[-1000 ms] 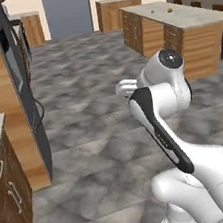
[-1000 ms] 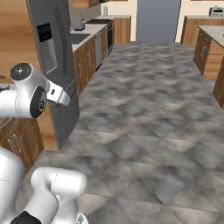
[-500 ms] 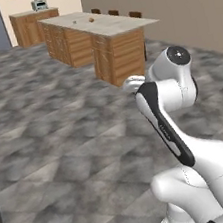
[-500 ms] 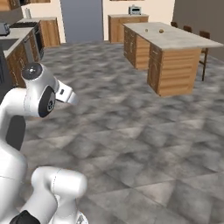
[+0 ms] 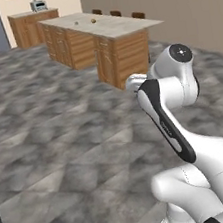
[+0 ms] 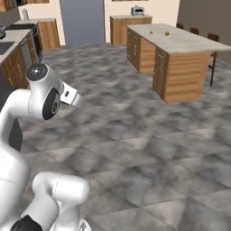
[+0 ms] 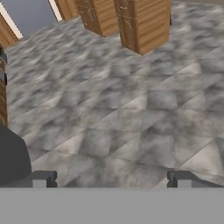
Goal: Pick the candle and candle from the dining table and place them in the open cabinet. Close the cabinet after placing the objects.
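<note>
A: Candles? Nothing in hand. Gripper spread wide, empty, aimed at bare grey floor.

B: Farther off, dining table stands well apart. Two small specks on its top, too small to tell.

A: Best to close in square to the table's long side, arm tucked until near.

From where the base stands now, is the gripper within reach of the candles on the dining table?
Probably not. The dining table stands far across open floor from the arm, and the open gripper points at bare floor. Nothing blocks the way; the base likely must drive closer.
</note>
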{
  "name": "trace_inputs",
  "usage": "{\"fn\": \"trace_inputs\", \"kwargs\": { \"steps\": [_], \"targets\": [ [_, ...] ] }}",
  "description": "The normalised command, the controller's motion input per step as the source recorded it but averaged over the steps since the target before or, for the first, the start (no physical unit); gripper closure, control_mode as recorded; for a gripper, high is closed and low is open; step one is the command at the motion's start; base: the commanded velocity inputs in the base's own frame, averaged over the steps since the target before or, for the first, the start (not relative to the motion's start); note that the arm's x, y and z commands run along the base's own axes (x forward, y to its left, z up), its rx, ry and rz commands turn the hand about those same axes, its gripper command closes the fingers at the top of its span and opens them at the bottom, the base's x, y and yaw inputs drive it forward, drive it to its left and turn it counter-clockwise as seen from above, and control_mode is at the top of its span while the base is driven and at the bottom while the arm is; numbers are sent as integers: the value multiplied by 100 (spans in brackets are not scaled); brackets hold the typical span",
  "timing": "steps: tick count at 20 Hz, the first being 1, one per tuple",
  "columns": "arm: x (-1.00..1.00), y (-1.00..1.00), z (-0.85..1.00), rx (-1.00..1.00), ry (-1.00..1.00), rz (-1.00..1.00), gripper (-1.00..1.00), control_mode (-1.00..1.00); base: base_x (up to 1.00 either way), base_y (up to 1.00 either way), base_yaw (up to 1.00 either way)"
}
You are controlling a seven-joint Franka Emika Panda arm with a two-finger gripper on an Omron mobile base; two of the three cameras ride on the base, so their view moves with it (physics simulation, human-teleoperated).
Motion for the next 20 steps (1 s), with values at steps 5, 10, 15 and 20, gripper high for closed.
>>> {"fn": "trace_inputs", "kwargs": {
  "steps": [5,10,15,20],
  "targets": [
    [0,0,0,0,0,0,-100,100,62,15,-6],
    [0,0,0,0,0,0,-100,100,66,14,-2],
    [0,0,0,0,0,0,-100,100,65,11,-4],
    [0,0,0,0,0,0,-100,100,65,12,-5]
  ]
}}
